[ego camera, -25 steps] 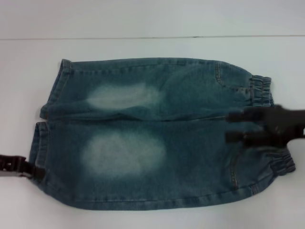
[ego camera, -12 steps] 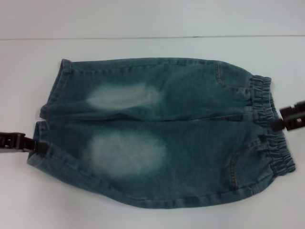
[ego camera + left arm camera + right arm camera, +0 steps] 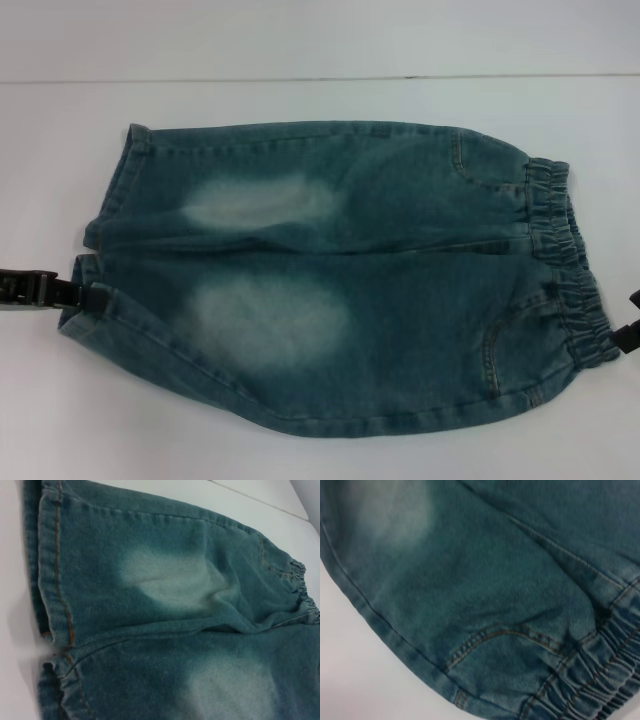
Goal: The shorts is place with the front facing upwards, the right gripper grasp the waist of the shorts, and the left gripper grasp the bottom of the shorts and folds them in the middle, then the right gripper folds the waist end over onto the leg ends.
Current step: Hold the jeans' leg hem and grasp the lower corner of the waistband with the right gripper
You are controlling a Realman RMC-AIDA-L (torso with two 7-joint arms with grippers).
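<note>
The denim shorts [image 3: 330,270] lie flat on the white table [image 3: 300,40], front up. The ruched waist [image 3: 565,250] is at the right and the bottom of the shorts [image 3: 112,190] at the left. My left gripper [image 3: 88,297] is at the near leg's hem, shut on its edge, and that hem corner is drawn up off the table. Only a black tip of my right gripper [image 3: 628,338] shows at the right edge, beside the near end of the waist. The left wrist view shows the leg ends [image 3: 55,580], and the right wrist view shows the elastic waist [image 3: 600,685] close up.
Bare white table surrounds the shorts on all sides. A thin seam line [image 3: 320,78] crosses the table behind them.
The right gripper has drawn back from over the waist to the right edge and nearer. The left gripper moved up with the near leg hem, whose lower corner has lifted and pulled inward.
</note>
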